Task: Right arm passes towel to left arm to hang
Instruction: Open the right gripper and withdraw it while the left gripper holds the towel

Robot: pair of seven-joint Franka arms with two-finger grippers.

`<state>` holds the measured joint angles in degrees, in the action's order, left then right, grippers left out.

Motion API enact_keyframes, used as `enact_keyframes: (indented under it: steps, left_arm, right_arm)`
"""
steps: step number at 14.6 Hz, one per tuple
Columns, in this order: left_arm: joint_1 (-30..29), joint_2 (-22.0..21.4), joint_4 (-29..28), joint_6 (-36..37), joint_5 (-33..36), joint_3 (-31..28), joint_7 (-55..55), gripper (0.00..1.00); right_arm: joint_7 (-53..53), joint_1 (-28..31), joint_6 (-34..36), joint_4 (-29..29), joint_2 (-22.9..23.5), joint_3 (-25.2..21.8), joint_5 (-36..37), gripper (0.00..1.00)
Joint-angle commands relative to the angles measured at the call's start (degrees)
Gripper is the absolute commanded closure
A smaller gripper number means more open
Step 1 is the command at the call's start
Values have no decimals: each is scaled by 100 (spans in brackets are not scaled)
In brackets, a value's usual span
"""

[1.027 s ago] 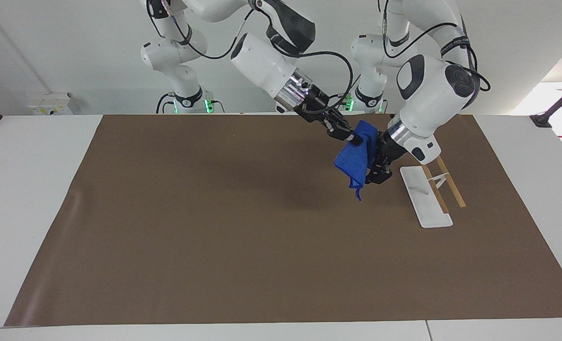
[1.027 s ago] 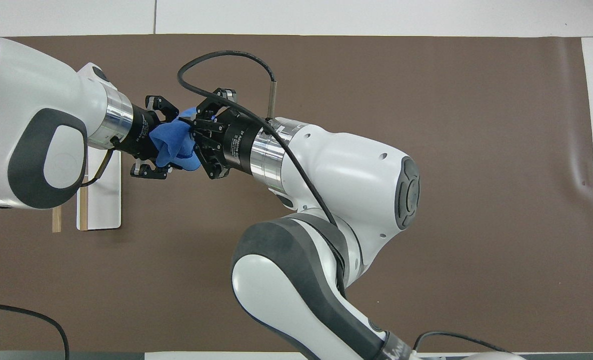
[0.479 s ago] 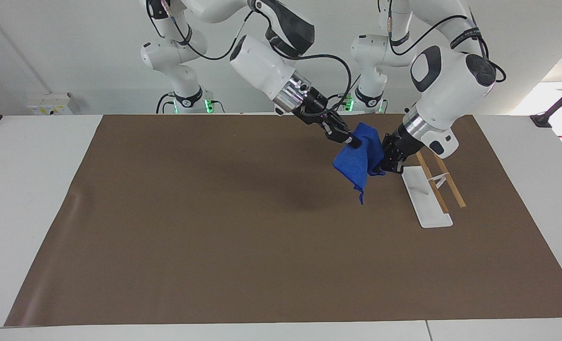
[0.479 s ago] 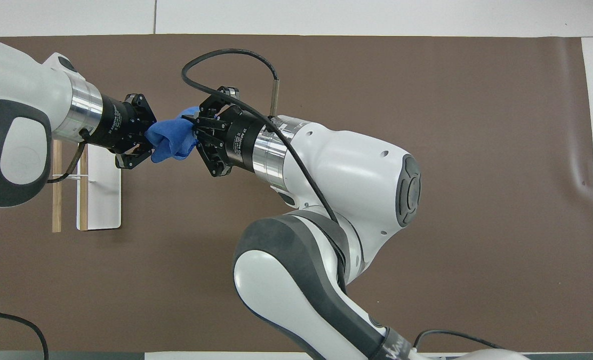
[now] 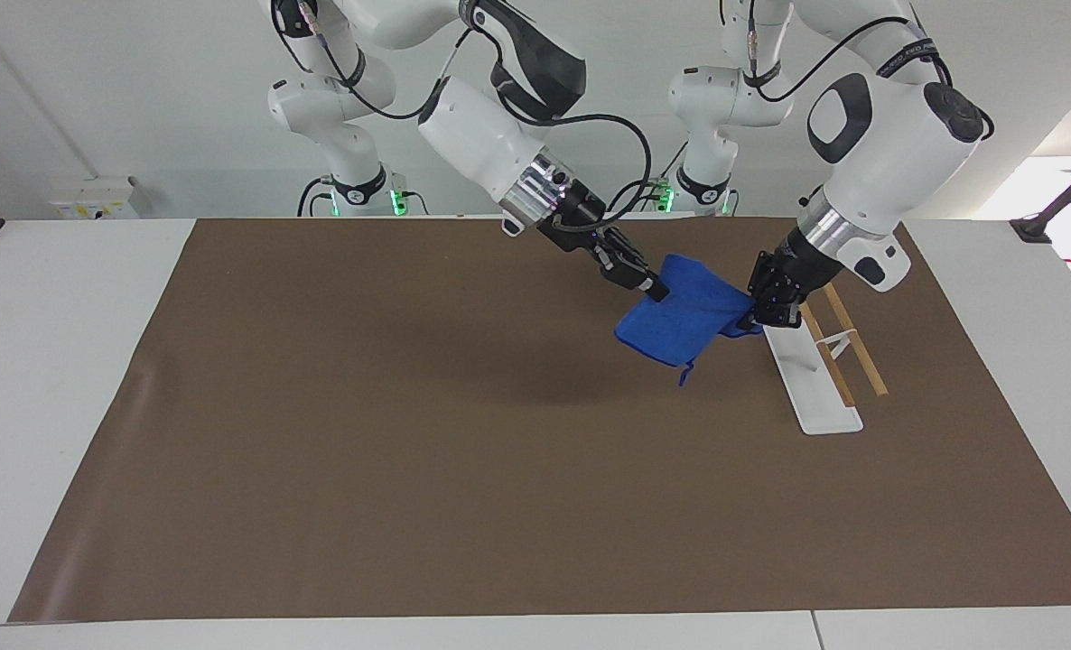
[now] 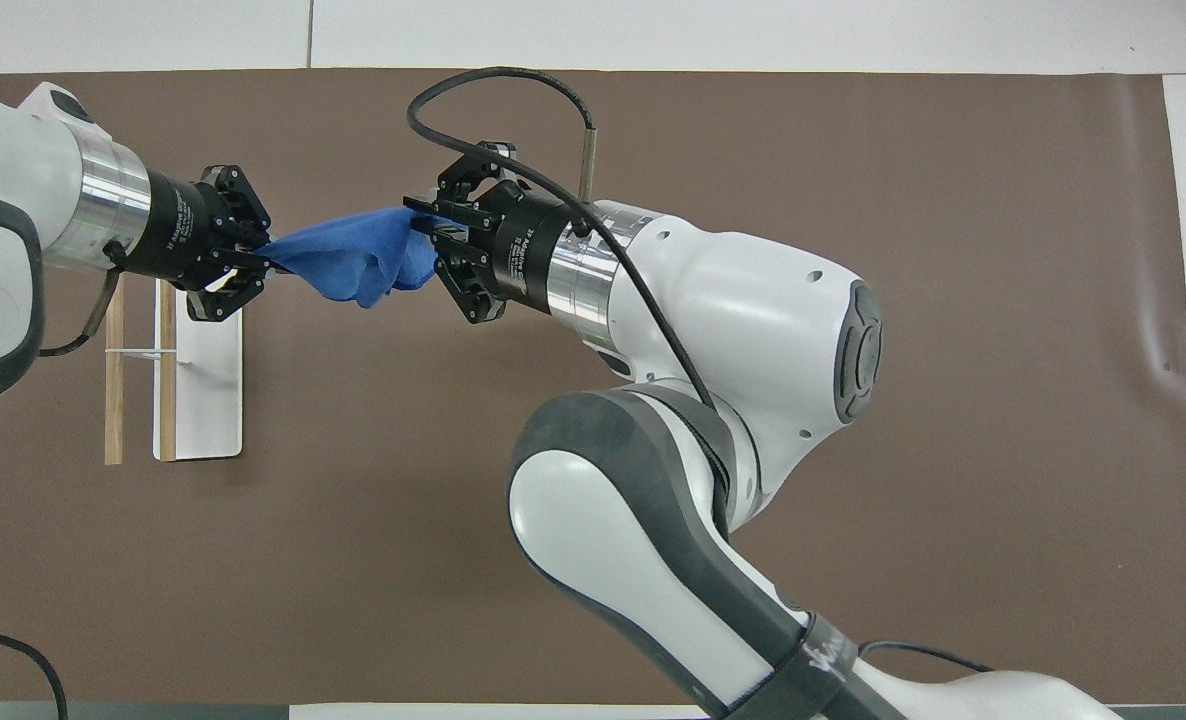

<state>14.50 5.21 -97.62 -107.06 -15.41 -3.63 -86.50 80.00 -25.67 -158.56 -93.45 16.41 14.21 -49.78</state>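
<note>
The towel (image 5: 684, 311) is hanging in the air between my two claws, up over the brown mat (image 5: 409, 433), near the left arm's end of the counter (image 5: 48, 361). A moment ago it was bunched up small. Now it is pulled out longer, because my arms are moving apart.

My left claw (image 5: 757, 311) is squeezing shut on one end of the towel. A moment ago it was open, so that grab is new. My right claw (image 5: 655, 287) is at the other end, touching the towel. I think it is starting to let go, but I cannot tell for sure.

So I think the pass is almost done. The white rack (image 5: 811, 375) is waiting right under my left claw, and the hanging is not done yet.
</note>
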Motion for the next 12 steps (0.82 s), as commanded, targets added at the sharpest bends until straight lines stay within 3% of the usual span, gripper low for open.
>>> enact_keyframes:
  steps: [1, 4, 8, 9, 12]
  left_arm:
    - [-26, -46, 15, 19, 467, 3, 167, 100]
    - [-193, -46, -3, -8, 959, 3, 422, 100]
    - [-352, -186, -239, 115, 1724, 3, 1326, 100]
    - [-352, -239, -345, 133, 1943, 3, 1529, 100]
    - [-352, -274, -460, -25, 2077, 3, 1689, 100]
  right_arm:
    - [-1209, 272, 1, -453, -190, 3, 292, 0]
    - [-2660, 754, 44, -1156, -445, 3, 705, 0]
    - [-3936, 1616, 816, -1571, -674, -6, 828, 0]
    - [-4157, 1827, 1114, -1571, -683, -6, 1186, 0]
    - [-4763, 2329, 2150, -1457, -718, -6, 3169, 0]
